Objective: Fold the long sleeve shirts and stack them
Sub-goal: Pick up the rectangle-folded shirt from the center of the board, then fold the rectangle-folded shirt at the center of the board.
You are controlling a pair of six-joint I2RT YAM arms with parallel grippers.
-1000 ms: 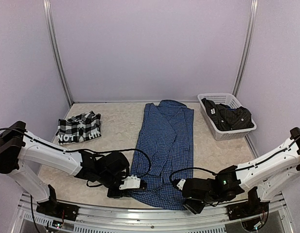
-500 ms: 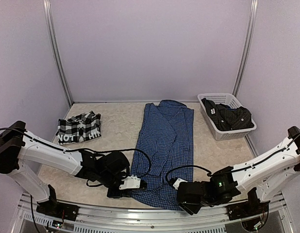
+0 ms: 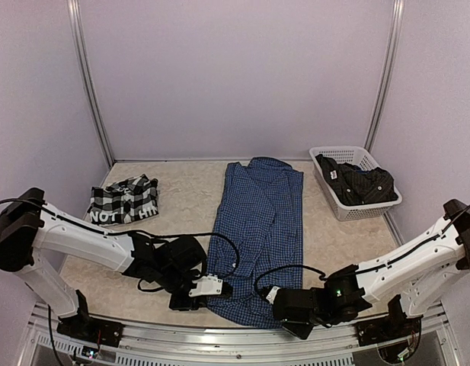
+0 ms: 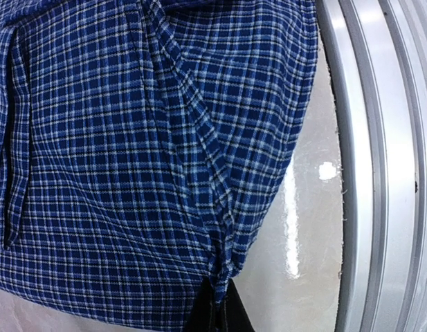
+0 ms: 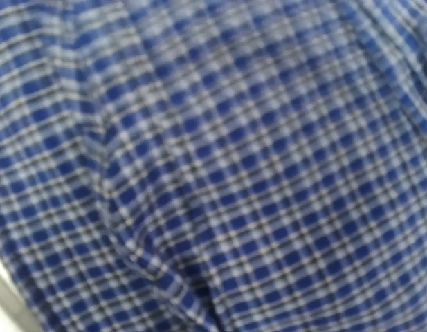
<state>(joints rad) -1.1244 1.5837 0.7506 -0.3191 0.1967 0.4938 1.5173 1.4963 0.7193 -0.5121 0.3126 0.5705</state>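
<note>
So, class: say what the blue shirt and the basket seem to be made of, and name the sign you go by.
The blue shirt: woven cloth, matte, probably cotton; it creases and shows fine checks.
The basket: white plastic, it seems; stiff slotted walls.

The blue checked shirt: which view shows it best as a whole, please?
Top external: the blue checked shirt lies nearly whole there, collar to hem. The left wrist view shows only a hem corner pinched by the left gripper; the right wrist view, only blurred checks.
</note>
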